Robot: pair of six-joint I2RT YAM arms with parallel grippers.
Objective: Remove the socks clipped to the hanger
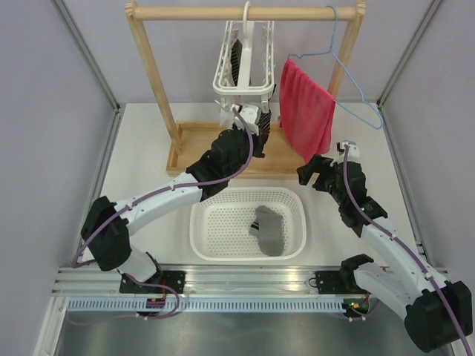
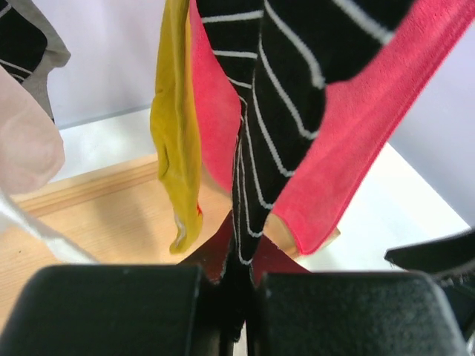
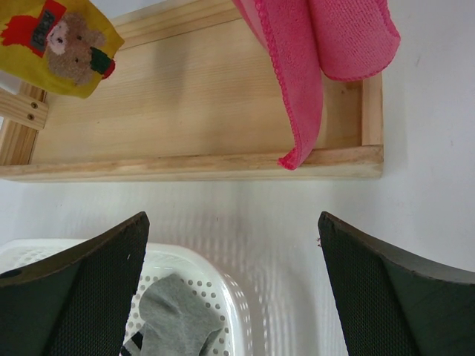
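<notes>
The striped sock (image 2: 274,111) hangs from the white hanger (image 1: 245,67), and its lower end runs down between the pads of the left gripper (image 2: 237,297), which is pressed together on it. Just to its left dangles the yellow sock (image 2: 177,148), free of the gripper, and a cream sock (image 2: 26,141) shows at the left edge of the left wrist view. The hanger hooks over the rail (image 1: 245,12) of a wooden rack, and the left arm reaches up to a spot just under its frame. A red towel (image 1: 308,119) hangs right of the hanger on a blue wire hanger (image 1: 349,67); in the left wrist view it lies directly behind the striped sock. The rack's wooden base (image 1: 197,144) sits on the white desk (image 1: 148,148). Nearer the arms, a white perforated basket (image 1: 204,222) holds one grey sock (image 1: 271,230) lying flat near its right side. The right gripper (image 1: 315,172) hovers over the desk between the basket's right rim and the rack's base, below the towel, with its fingers spread wide and nothing between them.
</notes>
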